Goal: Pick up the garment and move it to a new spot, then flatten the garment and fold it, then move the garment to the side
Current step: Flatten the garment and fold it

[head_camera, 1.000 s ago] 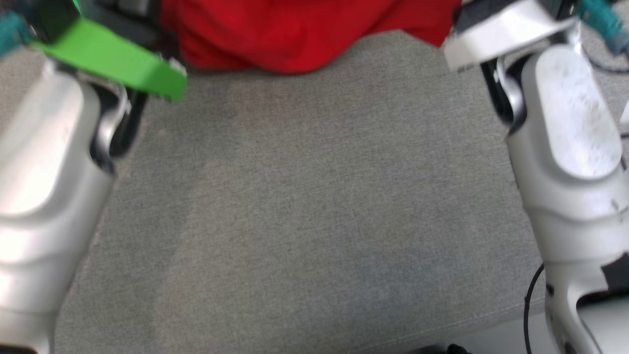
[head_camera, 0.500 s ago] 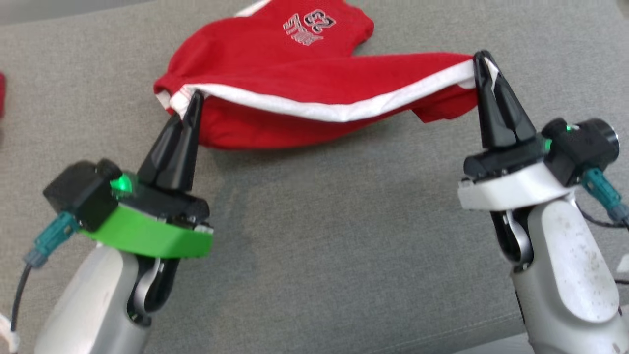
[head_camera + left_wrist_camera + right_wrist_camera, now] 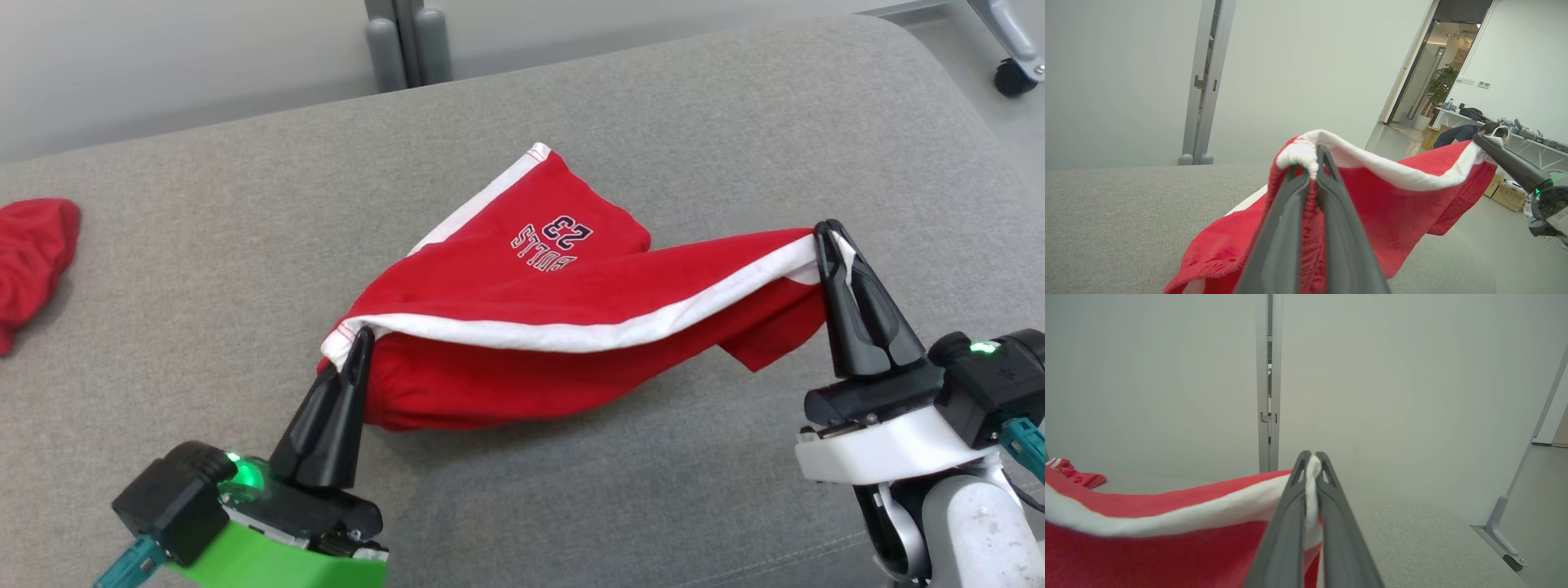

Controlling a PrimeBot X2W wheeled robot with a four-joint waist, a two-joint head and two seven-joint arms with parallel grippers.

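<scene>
Left pincer (image 3: 360, 341) pinched closed at lower left, right pincer (image 3: 830, 233) pinched closed at right, both fingers-up

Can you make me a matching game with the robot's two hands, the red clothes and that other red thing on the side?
Things:
1. left gripper
2. right gripper
3. garment
4. crumpled red cloth

Places:
A. alone near the cushion's left edge
B. shut on the white band's right end
C. stretched between both grippers
D. shut on the white band's left end

Pairs: 1-D, 2-B, 3-C, 4-A
</scene>
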